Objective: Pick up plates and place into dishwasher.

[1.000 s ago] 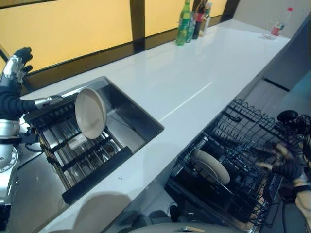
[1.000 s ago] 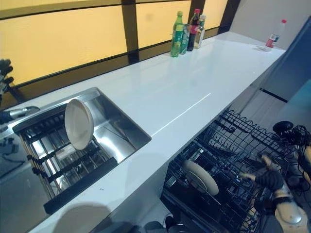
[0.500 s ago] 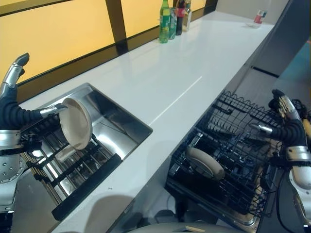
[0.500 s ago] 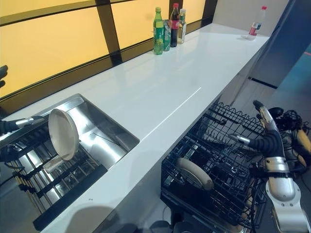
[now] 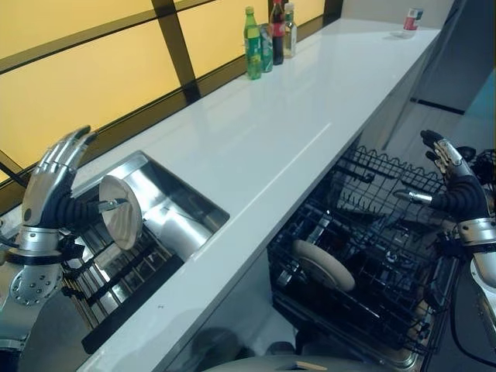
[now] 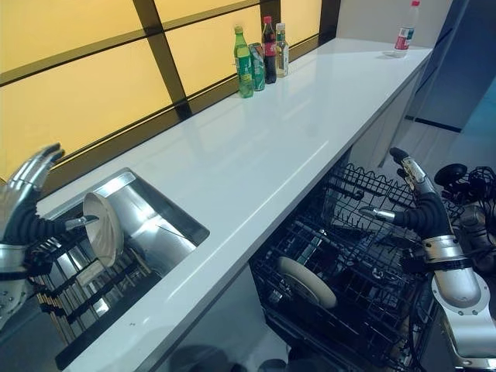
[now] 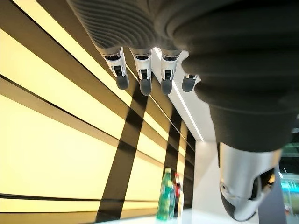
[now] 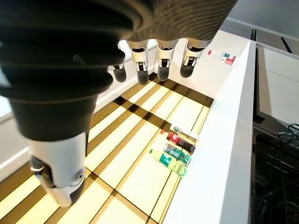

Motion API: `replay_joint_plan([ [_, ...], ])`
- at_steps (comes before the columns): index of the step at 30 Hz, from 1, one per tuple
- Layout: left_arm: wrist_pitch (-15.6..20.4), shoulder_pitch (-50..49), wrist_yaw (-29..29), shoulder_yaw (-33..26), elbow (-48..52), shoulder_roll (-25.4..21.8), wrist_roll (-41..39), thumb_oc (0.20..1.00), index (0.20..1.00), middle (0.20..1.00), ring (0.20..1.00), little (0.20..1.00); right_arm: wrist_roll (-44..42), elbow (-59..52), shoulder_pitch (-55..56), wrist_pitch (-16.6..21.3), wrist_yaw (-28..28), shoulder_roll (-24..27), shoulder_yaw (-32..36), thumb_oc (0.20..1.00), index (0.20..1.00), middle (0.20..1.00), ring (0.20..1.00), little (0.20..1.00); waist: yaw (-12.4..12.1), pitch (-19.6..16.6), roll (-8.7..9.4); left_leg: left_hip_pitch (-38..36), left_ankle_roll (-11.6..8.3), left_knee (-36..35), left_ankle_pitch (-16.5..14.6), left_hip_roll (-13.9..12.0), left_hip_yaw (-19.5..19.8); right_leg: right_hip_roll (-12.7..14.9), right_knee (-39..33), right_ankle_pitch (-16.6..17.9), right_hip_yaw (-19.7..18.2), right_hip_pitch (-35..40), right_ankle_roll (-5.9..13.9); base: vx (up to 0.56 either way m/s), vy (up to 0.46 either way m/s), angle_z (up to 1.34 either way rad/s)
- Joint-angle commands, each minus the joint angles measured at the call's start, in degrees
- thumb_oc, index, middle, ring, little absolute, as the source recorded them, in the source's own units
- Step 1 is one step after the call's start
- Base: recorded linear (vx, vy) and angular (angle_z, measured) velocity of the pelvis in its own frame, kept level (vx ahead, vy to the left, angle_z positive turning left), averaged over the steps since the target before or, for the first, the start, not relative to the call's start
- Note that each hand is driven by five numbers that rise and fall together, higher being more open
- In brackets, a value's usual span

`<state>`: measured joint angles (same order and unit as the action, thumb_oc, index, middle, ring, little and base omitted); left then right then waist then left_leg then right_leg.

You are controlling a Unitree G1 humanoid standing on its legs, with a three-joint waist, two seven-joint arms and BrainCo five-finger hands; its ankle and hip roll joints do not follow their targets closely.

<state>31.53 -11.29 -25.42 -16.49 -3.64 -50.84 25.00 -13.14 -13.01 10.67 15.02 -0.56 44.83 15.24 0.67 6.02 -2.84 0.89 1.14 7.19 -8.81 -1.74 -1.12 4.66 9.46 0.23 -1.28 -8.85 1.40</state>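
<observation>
White countertop [image 5: 287, 132] runs diagonally from the lower left to the upper right of the head views, backed by yellow wall panels [image 5: 85, 85] with dark dividers. Steel sink [image 5: 182, 221], set into the counter at left, holds a dark drying rack [image 5: 116, 291]; one pale plate [image 5: 122, 211] stands on edge in the rack, at the sink's left end. Dishwasher rack [image 5: 372, 256], black wire, pulled out below the counter at lower right; a second pale plate [image 5: 324, 265] stands tilted in its near part. Left hand [image 5: 56, 190], at the left edge beside the sink plate, fingers straight and spread, thumb tip reaching toward the plate's rim; contact cannot be told. Right hand [image 6: 422, 203], raised above the dishwasher rack at right, fingers extended, nothing held. Bottles [image 5: 267, 35], green and dark, grouped against the wall at upper centre; a lone red-capped bottle [image 6: 404, 31] at the counter's far end.
</observation>
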Motion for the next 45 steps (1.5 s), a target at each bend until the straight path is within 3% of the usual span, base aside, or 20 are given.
replay_joint_plan([
  [1,-0.2,-1.1,-4.7,-2.8,-0.7,-1.2,0.9,1.0,1.0,1.0,1.0,1.0,-1.9,0.7,-2.2,4.3,-1.9,1.4,1.3,1.0,1.0,1.0,1.0,1.0,0.5,-0.8,2.83,1.0,-4.87,0.9,5.5,0.2,-0.2,-0.9,-5.7,-3.5,2.9,8.6,1.46,0.06,0.198,-0.39],
  [7,-0.6,-1.9,-8.3,-3.9,-3.3,-0.4,3.6,1.0,1.0,1.0,1.0,1.0,-2.7,1.8,-1.9,4.9,-2.5,1.8,1.8,1.0,1.0,1.0,1.0,1.0,0.8,-0.9,2.15,-0.8,-4.65,-0.9,4.5,1.6,-0.1,0.1,-5.8,-3.5,2.6,8.3,2.24,0.07,0.159,-0.01],
  [13,-0.6,-4.0,-9.5,-6.6,-3.9,-1.6,7.2,1.0,1.0,1.0,1.0,1.0,-1.4,1.8,-2.1,3.2,-3.0,1.1,1.0,1.0,1.0,1.0,1.0,1.0,0.0,-0.8,1.77,-1.3,-4.18,0.2,3.2,2.6,0.5,1.3,-5.5,-3.5,2.9,8.8,3.1,0.09,0.106,0.13],
  [19,-2.0,-5.3,-11.2,-7.5,-4.0,-4.2,10.8,1.0,1.0,1.0,1.0,1.0,-1.9,2.2,-2.2,1.8,-3.4,2.0,0.8,1.0,1.0,1.0,1.0,1.0,-0.6,-0.1,1.93,-1.4,-3.8,1.2,2.4,2.9,0.9,2.2,-5.1,-3.3,3.2,9.0,3.9,0.07,0.064,0.09],
  [24,-5.6,-7.1,-14.5,-8.2,-5.0,-8.2,18.3,1.0,1.0,1.0,1.0,1.0,-2.5,2.3,-2.2,0.8,-3.8,3.1,0.7,1.0,1.0,1.0,1.0,1.0,-0.9,0.5,1.88,-1.3,-3.51,1.6,2.1,3.0,1.2,2.7,-5.1,-2.9,3.4,8.8,4.58,0.05,0.052,0.02],
  [28,-6.4,-8.0,-16.3,-7.9,-6.7,-10.6,18.5,1.0,1.0,1.0,1.0,1.0,-2.1,3.0,-2.5,0.9,-3.3,3.6,-0.2,1.0,1.0,1.0,1.0,1.0,-0.9,1.1,1.57,-1.1,-3.28,2.1,1.8,3.2,1.2,3.2,-4.8,-2.7,3.4,8.6,5.01,0.03,0.057,0.01],
  [36,-8.7,-1.8,-19.0,1.3,-8.5,-11.4,23.0,1.0,1.0,1.0,1.0,1.0,-1.6,3.8,-4.7,0.3,-2.3,4.5,-2.9,1.0,1.0,1.0,1.0,1.0,-0.3,3.1,1.6,0.6,-2.88,4.6,1.2,3.5,1.1,3.8,-3.6,-2.2,2.9,7.3,5.68,0.01,0.019,0.03],
  [45,-18.3,6.4,-26.7,10.5,-14.7,-15.3,26.9,1.0,1.0,1.0,1.0,1.0,-1.4,5.3,-7.6,1.5,1.0,6.6,-5.9,1.0,1.0,1.0,1.0,1.0,0.7,7.6,2.4,5.3,-2.17,7.8,1.2,3.6,0.2,3.9,-2.9,-0.7,1.3,3.5,6.39,-0.08,0.014,0.01],
])
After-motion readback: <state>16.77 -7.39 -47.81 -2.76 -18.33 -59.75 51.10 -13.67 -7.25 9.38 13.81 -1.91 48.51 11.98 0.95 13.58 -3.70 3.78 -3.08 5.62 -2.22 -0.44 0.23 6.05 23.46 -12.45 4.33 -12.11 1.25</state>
